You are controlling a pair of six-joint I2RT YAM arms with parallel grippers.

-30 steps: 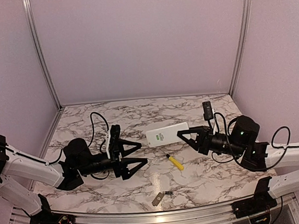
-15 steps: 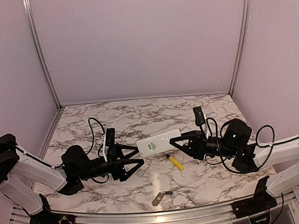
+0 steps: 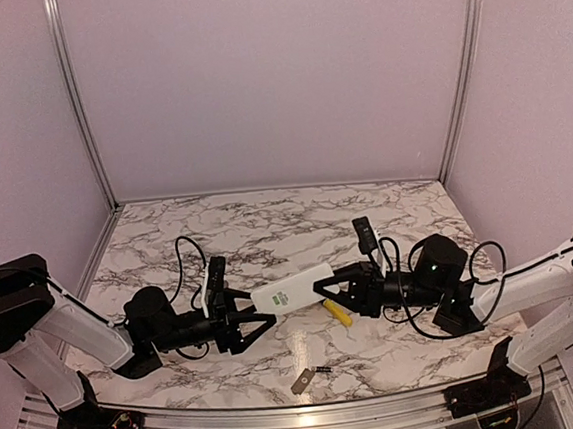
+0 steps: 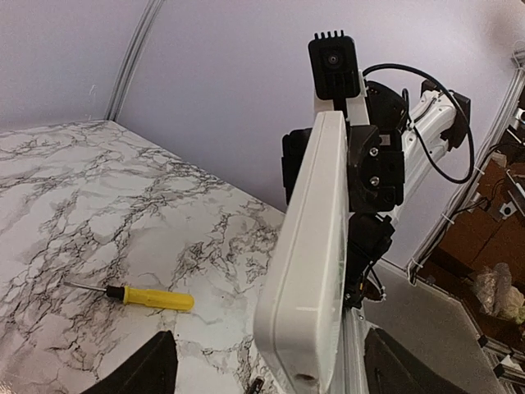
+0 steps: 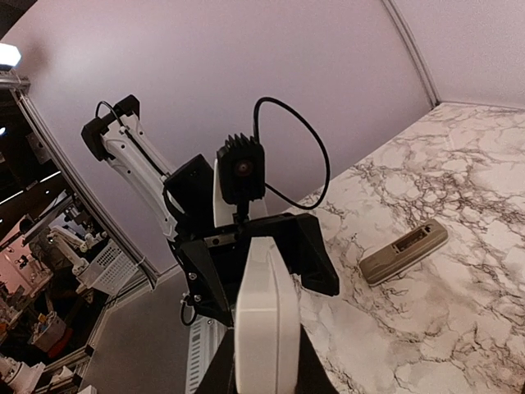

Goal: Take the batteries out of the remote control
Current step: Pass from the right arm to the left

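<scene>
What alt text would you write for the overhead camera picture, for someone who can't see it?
Over a marble table, the right gripper clamps one end of a white box while the open left gripper brackets its other end. A yellow-handled screwdriver and a small grey piece lie on the table.
</scene>
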